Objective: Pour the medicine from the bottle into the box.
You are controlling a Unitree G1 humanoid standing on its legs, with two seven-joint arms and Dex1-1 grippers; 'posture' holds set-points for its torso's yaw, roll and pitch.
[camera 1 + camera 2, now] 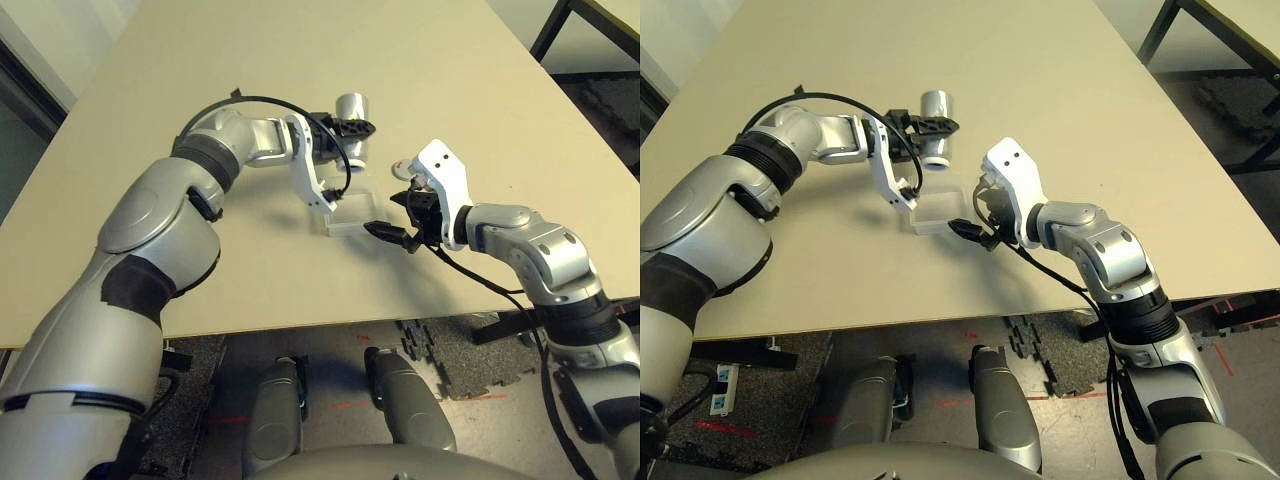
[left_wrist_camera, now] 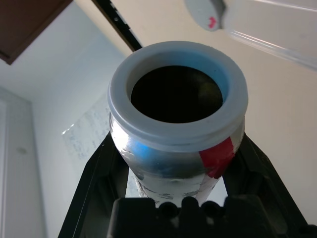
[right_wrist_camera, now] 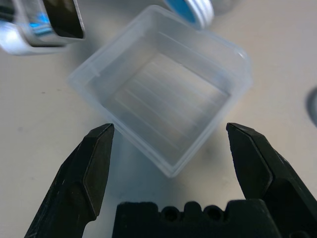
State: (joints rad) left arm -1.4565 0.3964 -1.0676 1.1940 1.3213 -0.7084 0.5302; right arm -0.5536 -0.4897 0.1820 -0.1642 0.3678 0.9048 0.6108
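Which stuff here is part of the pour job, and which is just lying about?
In the job:
- bottle, cap off, clamped in the left gripper
- clear box, empty, on the table
- right gripper, open just short of the box

Lying about:
- round grey cap on the table
- black table frame at the far corner

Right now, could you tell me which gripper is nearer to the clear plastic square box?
Right. The right gripper is open at the clear plastic square box's near edge, not touching it. The left gripper holds the uncapped silvery bottle behind the box.
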